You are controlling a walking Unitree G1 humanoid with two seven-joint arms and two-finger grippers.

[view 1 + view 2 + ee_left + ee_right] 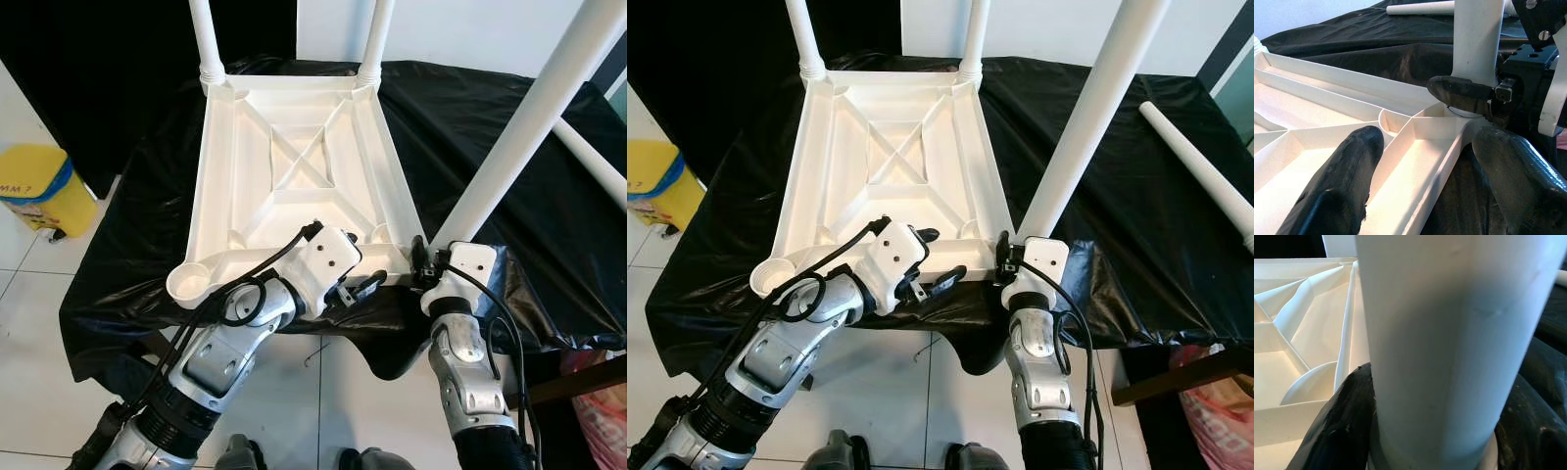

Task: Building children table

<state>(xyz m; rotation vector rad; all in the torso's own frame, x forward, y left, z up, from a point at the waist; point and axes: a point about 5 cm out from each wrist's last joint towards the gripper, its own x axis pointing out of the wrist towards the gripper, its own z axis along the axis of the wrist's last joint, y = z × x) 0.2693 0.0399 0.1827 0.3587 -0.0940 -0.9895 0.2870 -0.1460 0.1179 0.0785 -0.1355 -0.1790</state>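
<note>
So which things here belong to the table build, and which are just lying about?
Job: upturned tabletop; leg in right gripper; two fitted legs; loose leg; left gripper.
Lying about: yellow bin; black cloth.

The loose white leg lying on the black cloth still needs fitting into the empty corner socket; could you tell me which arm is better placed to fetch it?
Probably the right arm: the loose leg lies on its side, though the right gripper is shut on the near leg.

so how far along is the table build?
Two far legs stand in the upturned tabletop. Right gripper holds the third leg at the near right corner; left gripper straddles the near rim. Left: near left socket empty, spare leg lying on the cloth.
</note>
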